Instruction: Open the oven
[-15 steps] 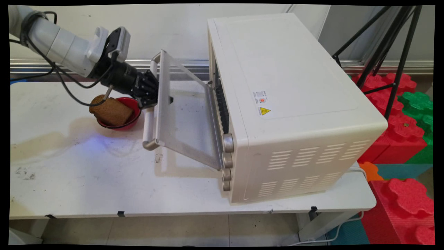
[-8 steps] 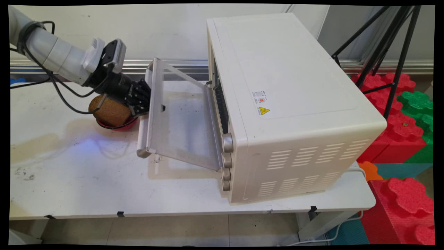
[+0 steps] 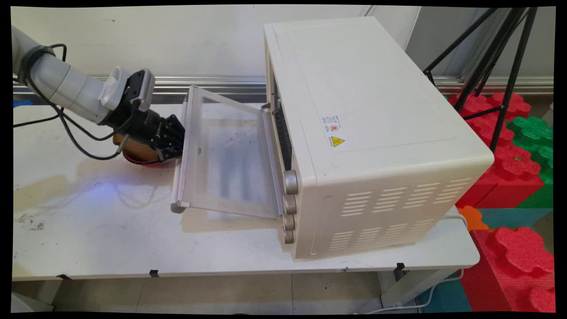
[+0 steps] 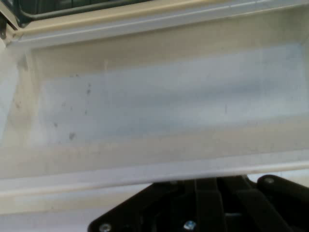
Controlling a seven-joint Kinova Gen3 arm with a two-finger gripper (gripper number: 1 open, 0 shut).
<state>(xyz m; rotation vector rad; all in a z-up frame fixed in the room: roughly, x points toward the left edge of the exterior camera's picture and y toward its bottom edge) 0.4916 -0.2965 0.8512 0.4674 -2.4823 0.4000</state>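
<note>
Now the black gripper (image 3: pixel 177 141) sits at the handle (image 3: pixel 178 150) along the free edge of the oven door (image 3: pixel 230 155). That door hangs lowered from the left face of the cream toaster oven (image 3: pixel 372 133), hinged at the bottom and tilted down toward the left, not quite flat. Its glass pane lets the counter (image 3: pixel 110 221) show through. The fingers are pressed together. In the main view the door's rim hides their tips, and in the hand view the black linkage (image 4: pixel 207 208) rises from the bottom edge, with the door's pale frame and pane filling nearly everything above it.

Just left of the gripper, partly hidden under the wrist, a brown slice of bread (image 3: pixel 133 148) lies in a red bowl (image 3: pixel 144 161) on the counter. The bowl stands near the door's free edge, on its far-left side.

Four round knobs (image 3: pixel 290 204) run in a column down the oven's near-left corner, and vent slots mark its near side. A small warning sticker (image 3: pixel 334 133) sits on the oven's top. To the right, beyond the counter, stand a black tripod (image 3: pixel 496 66) and red and green foam blocks (image 3: pixel 522 177).
</note>
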